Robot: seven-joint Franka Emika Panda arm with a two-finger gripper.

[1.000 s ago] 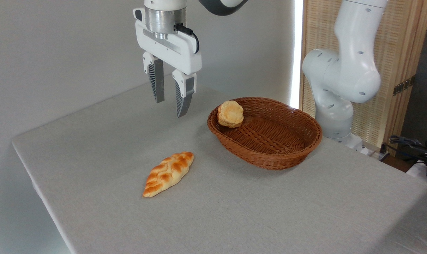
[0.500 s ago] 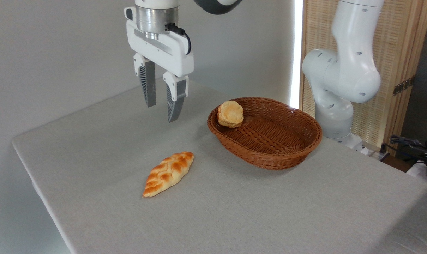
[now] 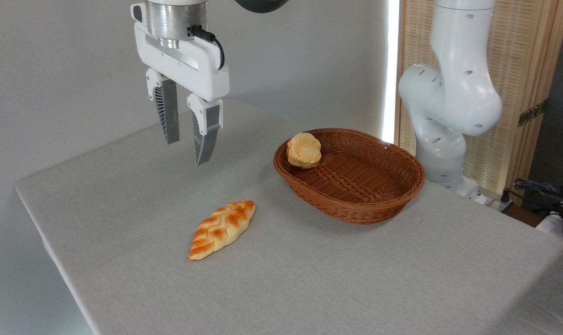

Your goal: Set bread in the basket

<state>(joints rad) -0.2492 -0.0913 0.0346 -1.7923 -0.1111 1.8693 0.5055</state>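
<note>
The small round pale-golden bun with a crackled top [image 3: 304,150] lay inside the oval brown woven wicker basket [image 3: 356,204], leaning against its left inner wall. The task looked done, with the withdrawal step in hand. The white two-finger gripper [image 3: 187,150] hung above the grey cloth-covered desk [image 3: 309,279], jaws spread and holding nothing. Compared with a second earlier, it had moved leftward and away from the basket, while the bun had not shifted. The braided orange-brown pointed loaf [image 3: 222,228] lay apart on the desk, untouched. The next move probably called only for retreating clear.
</note>
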